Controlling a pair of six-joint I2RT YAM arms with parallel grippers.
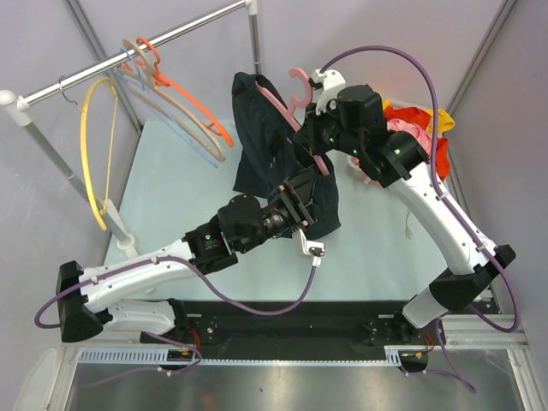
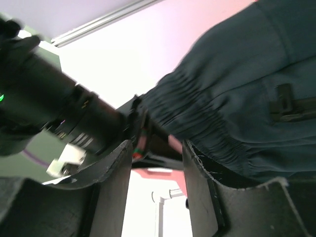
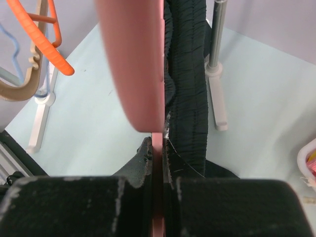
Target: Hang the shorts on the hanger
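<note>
The dark shorts hang draped over the pale-pink hanger, held up above the table. My right gripper is shut on the hanger's bar; in the right wrist view the hanger runs up from between the gripper's jaws, with the shorts' elastic waistband just to its right. My left gripper is at the lower part of the shorts. In the left wrist view it is open with nothing between the jaws, and the shorts' waistband lies against the outside of the right finger.
A clothes rail at the back left carries an orange hanger, a beige hanger and a yellow hanger. A pile of red-orange, pink and yellow garments lies at the back right. The rail's white foot stands on the table.
</note>
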